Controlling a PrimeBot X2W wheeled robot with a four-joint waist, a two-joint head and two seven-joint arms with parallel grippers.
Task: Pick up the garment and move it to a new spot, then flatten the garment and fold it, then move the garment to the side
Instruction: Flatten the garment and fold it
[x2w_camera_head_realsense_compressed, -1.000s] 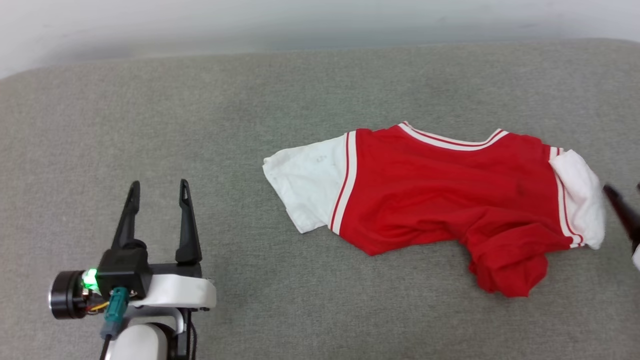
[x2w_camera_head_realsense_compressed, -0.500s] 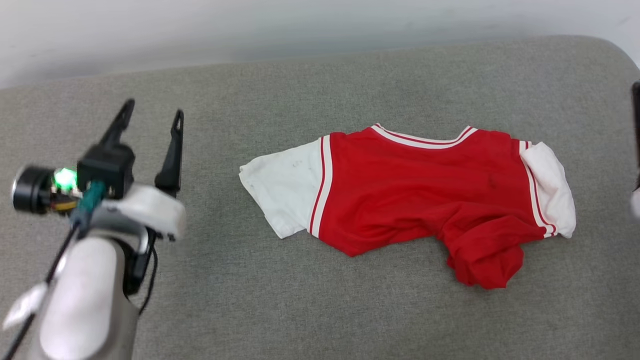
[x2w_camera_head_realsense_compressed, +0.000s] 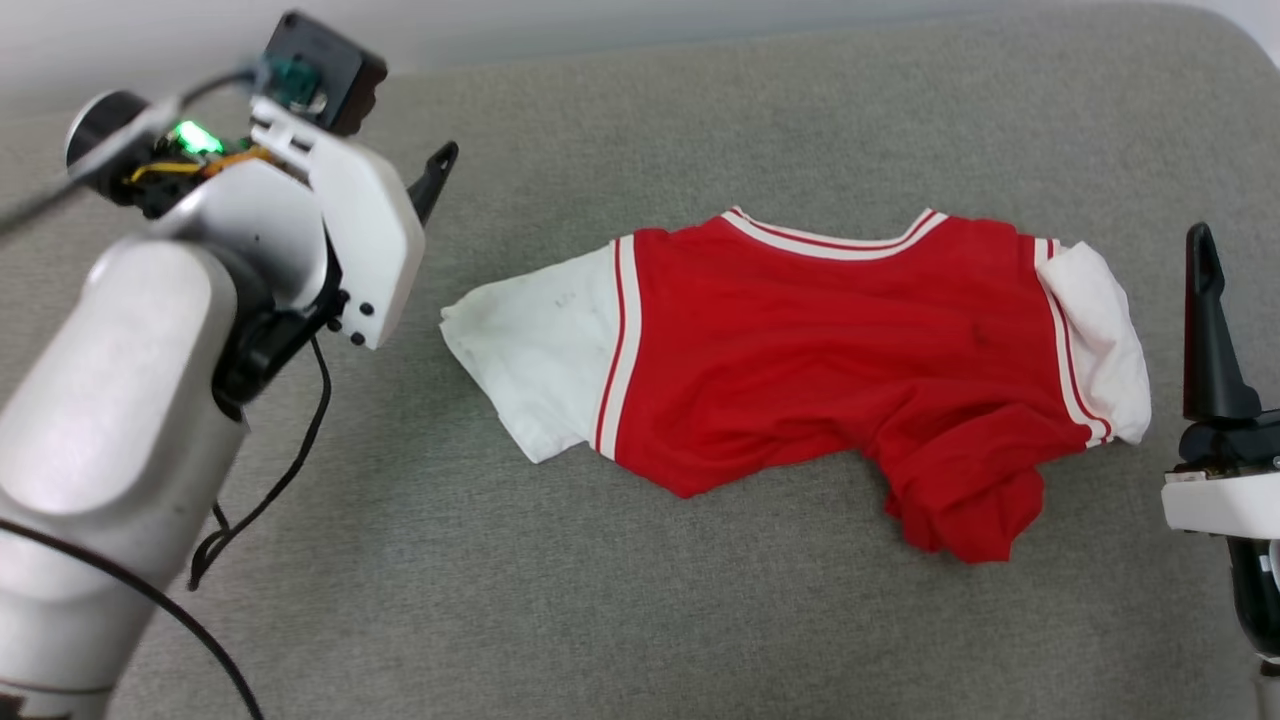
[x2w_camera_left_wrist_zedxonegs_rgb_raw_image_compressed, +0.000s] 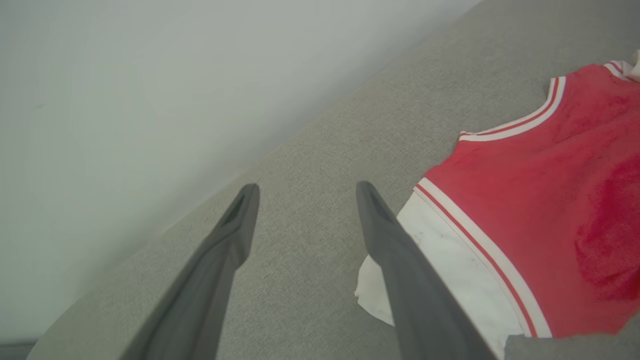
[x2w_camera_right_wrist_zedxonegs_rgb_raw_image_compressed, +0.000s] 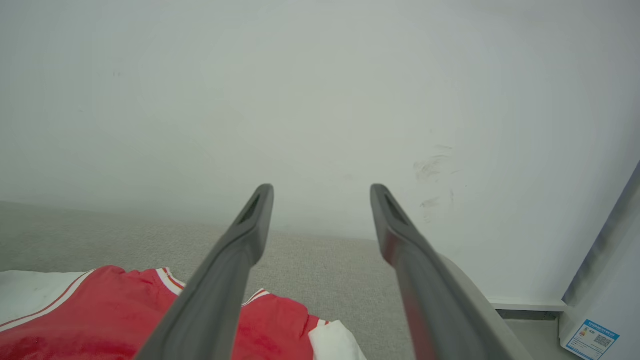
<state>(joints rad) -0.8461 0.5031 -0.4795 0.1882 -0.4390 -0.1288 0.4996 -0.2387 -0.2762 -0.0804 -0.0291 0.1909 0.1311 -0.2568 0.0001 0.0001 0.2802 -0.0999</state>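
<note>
The garment (x2w_camera_head_realsense_compressed: 820, 350) lies crumpled on the grey surface, a red jersey with the neck trim toward the far side. One white sleeve spreads to the left and the other bunches at the right; the hem is rumpled at the front right. Its number is hidden. My left gripper (x2w_camera_left_wrist_zedxonegs_rgb_raw_image_compressed: 306, 187) is open and empty, raised over the far left, with one finger (x2w_camera_head_realsense_compressed: 434, 178) poking out past the wrist, left of the left sleeve (x2w_camera_left_wrist_zedxonegs_rgb_raw_image_compressed: 440, 270). My right gripper (x2w_camera_right_wrist_zedxonegs_rgb_raw_image_compressed: 321, 187) is open and empty, with a finger (x2w_camera_head_realsense_compressed: 1203, 330) just right of the right sleeve (x2w_camera_right_wrist_zedxonegs_rgb_raw_image_compressed: 332, 345).
A grey fabric-covered surface (x2w_camera_head_realsense_compressed: 640, 600) carries the garment and ends at a pale wall (x2w_camera_right_wrist_zedxonegs_rgb_raw_image_compressed: 320, 100) behind. Its far right corner (x2w_camera_head_realsense_compressed: 1230, 30) is rounded. A black cable (x2w_camera_head_realsense_compressed: 270, 480) hangs from my left arm. A white unit with a label (x2w_camera_right_wrist_zedxonegs_rgb_raw_image_compressed: 592, 340) stands beyond the right edge.
My left arm has lifted and swung forward from the near left to the far left, staying open. My right gripper has come up into the right edge. The camera has shifted slightly.
</note>
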